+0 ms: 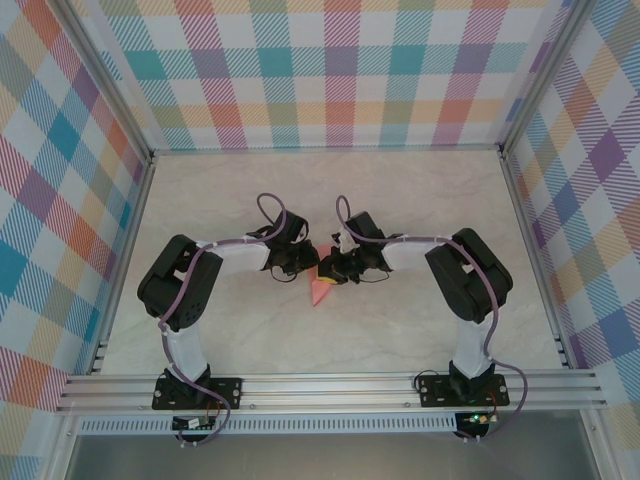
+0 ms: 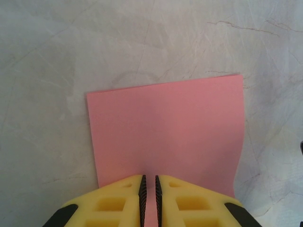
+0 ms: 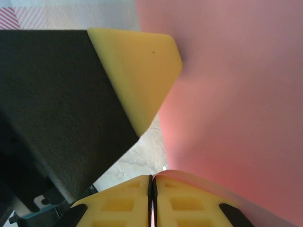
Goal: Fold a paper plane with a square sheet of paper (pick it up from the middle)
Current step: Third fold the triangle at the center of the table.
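Note:
The square sheet of paper [image 2: 165, 127] is salmon pink and plain, and it spreads away from my left gripper [image 2: 149, 177] over the marble table. That gripper's jaws stand a narrow slit apart with the paper running between them. My right gripper [image 3: 152, 176] is shut on an edge of the paper [image 3: 236, 94], which curves up and to the right. A yellow finger of the left gripper [image 3: 137, 71] sits close in front of it. From above, both grippers [image 1: 305, 268] [image 1: 332, 268] meet at the table's middle, with a pink wedge of paper [image 1: 322, 291] hanging below them.
The pale marble table [image 1: 200, 200] is boxed in by checked walls [image 1: 330, 70] and aluminium rails. Both arm bases [image 1: 195, 390] [image 1: 465, 385] are bolted at the near edge.

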### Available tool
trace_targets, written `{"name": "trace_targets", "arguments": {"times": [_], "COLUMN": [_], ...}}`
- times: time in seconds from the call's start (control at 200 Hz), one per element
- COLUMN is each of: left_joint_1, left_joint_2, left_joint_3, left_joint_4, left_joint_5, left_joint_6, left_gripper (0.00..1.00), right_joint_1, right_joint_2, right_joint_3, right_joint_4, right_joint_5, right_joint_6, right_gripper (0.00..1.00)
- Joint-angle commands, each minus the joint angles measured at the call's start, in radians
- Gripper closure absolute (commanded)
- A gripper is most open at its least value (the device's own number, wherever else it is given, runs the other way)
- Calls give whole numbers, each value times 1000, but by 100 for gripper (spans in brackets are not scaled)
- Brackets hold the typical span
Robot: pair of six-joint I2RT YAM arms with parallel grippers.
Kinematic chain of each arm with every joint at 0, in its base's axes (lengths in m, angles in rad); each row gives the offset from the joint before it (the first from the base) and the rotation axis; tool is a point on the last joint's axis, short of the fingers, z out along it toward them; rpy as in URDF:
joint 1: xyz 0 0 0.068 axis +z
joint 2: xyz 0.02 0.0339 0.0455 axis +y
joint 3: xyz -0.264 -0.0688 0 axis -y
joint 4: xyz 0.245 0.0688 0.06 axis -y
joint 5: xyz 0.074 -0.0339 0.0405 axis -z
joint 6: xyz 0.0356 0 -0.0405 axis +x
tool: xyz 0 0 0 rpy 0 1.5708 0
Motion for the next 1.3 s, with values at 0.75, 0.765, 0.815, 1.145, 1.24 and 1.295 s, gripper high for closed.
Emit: {"name": "trace_targets", "arguments": {"times": [0.75, 0.765, 0.815, 1.145, 1.24, 1.295], "left_joint_1": [8, 8, 8, 8, 8, 8], "left_joint_2": [17, 17, 17, 16, 16, 15], "left_joint_3": [-22, -21, -21, -21, -21, -22], "left_joint_4": [-19, -20, -20, -17, -17, -18], "left_joint_5": [16, 15, 17, 17, 16, 17], "left_joint_6": [-4, -4, -5, -6, -5, -6], "left_gripper": [84, 84, 84, 84, 84, 84], "right_joint_1": [20, 20, 21, 21, 21, 22], "right_joint_2": [65, 66, 69, 88, 91, 94], "right_joint_3": [54, 54, 57, 70, 71, 70], "right_joint_4": [-45, -46, -46, -43, -45, -44], "right_joint_5": [-21, -22, -20, -21, -19, -19], "right_joint_6": [-54, -54, -54, -54, -57, -58], "right_gripper": [87, 87, 87, 87, 86, 86]}}
